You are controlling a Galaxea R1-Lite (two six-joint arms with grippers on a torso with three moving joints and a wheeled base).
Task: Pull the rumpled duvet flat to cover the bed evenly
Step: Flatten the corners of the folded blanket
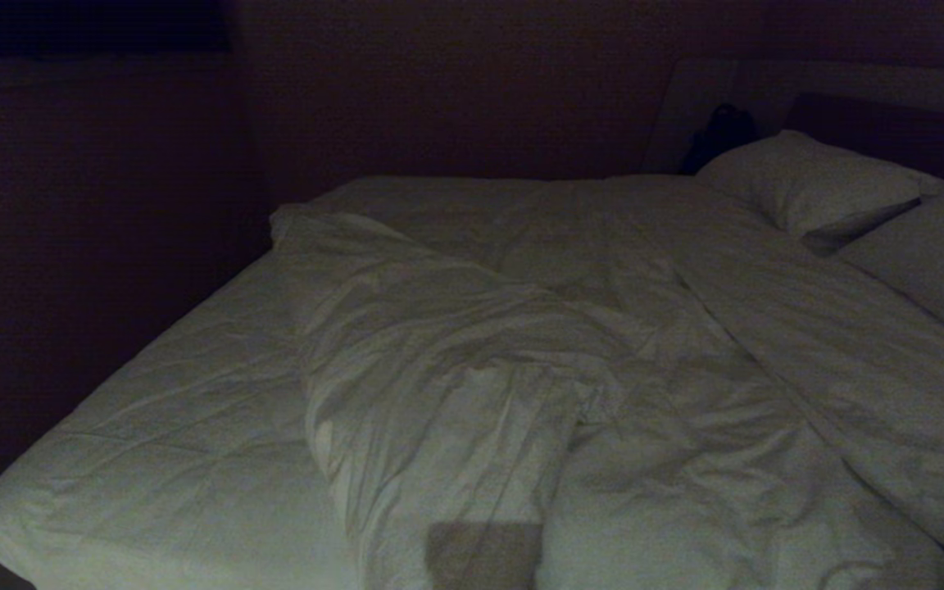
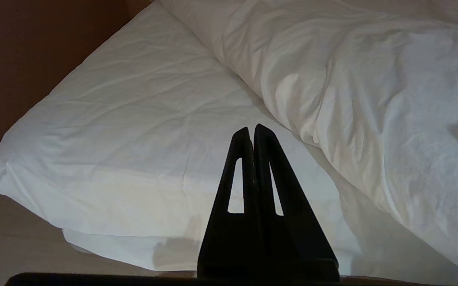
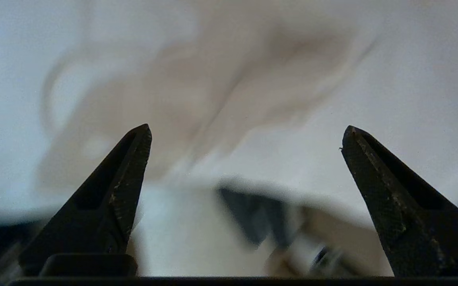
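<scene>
Hanging nearest: the left hand point(image 2: 251, 129), parked off the near corner of the bed, is seen with its two black tapered fingers point(image 2: 239, 167) pressed together, nothing between them.
Right hand: the right hand point(image 3: 245, 135) is seen only by its own wrist camera, its dark, scuffed pointed fingers point(image 3: 131, 159) spread wide apart over blurred white cloth; nothing is gripped.
Bed: the bed point(image 1: 152, 410) is shown as a wide, low shape; its left part lies bare, a flat white mattress surface crossed by faint quilted lines and light creases, its near left corner rounded.
Duvet: the duvet point(image 1: 456, 369) is bunched in a thick, puffy ridge of soft white cloth running from the near edge up the middle of the bed, with fine pleat-like wrinkles; the rest is spread flatter, creased, across the right part.
Pillows: a plump white pillow point(image 1: 808, 184) is laid at the far right, with a second pillow point(image 1: 931, 254) just beside it.
Headboard: a dark headboard point(image 1: 882, 127) is seen behind the pillows.
Wall: a dark, reddish-brown wall point(image 1: 439, 90) closes the far side.
</scene>
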